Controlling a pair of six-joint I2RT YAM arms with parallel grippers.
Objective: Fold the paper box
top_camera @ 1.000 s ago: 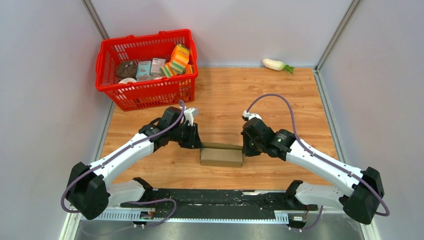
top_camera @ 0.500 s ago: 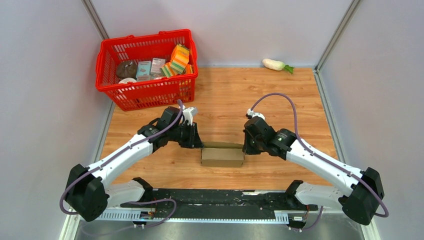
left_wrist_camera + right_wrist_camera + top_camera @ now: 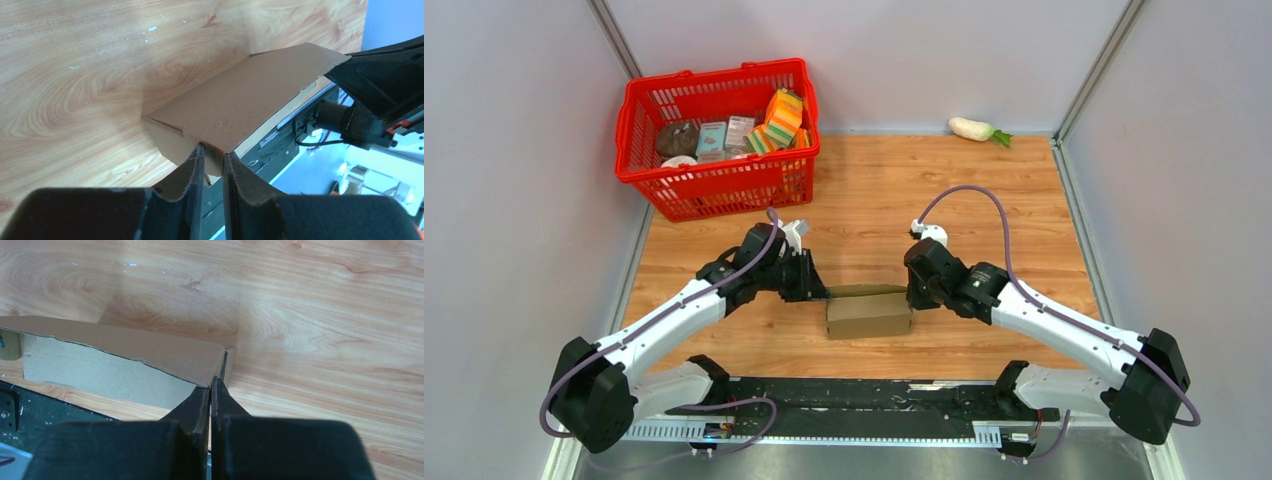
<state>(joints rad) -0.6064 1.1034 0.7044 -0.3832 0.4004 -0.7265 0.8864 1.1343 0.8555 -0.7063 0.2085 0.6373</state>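
The paper box (image 3: 869, 316) lies between the two grippers with its lid slightly raised. The left gripper (image 3: 213, 150) is clamped on a cardboard edge at its fingertips. The right gripper (image 3: 211, 382) is fully closed, tips at the lid's corner just ahead; whether it pinches cardboard I cannot tell

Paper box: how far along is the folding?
Done: the paper box already stands as a walled box. In hand: the left fingers pinch one lid corner; the right fingers, shut, meet the other. Left: the lid is ajar; close and tuck it.
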